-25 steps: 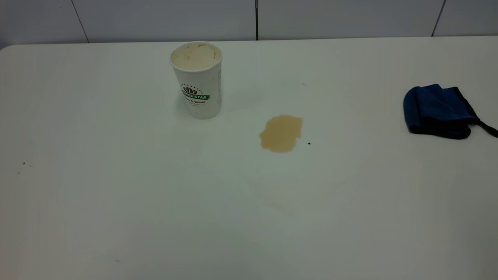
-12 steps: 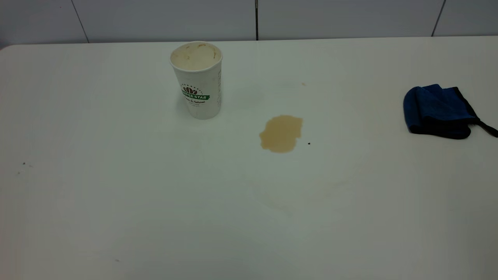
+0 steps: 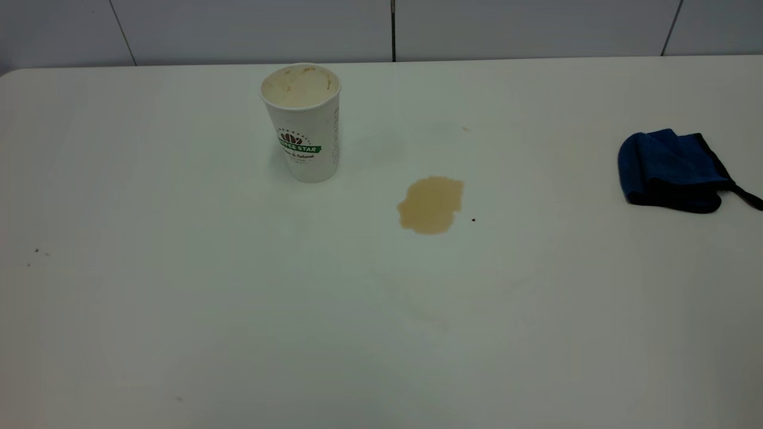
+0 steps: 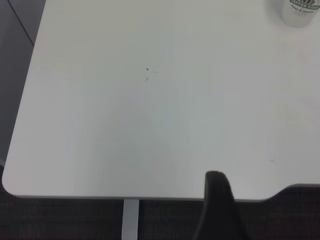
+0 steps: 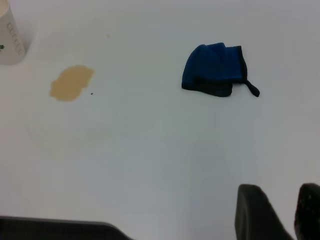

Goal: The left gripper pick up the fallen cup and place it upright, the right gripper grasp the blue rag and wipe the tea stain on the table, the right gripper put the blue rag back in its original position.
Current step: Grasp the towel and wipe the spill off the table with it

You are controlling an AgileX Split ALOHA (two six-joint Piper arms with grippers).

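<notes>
Large plain white tabletop (image 3: 179,310), right gripper (image 5: 282,212) at its near edge with black fingers (image 5: 257,212) slightly parted, left gripper (image 4: 217,207) likewise near, spread unclear, light brown tea stain (image 3: 430,204) mid-table, deep-blue rag (image 3: 670,171) far right, white paper cup (image 3: 304,122) upright far left of the stain.

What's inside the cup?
The cup stands upright, and the exterior view looks into its mouth: cream inside walls with brownish tea marks. No liquid shows. The bottom is hidden, too deep to see. The stain lies apart from it on the table.
</notes>
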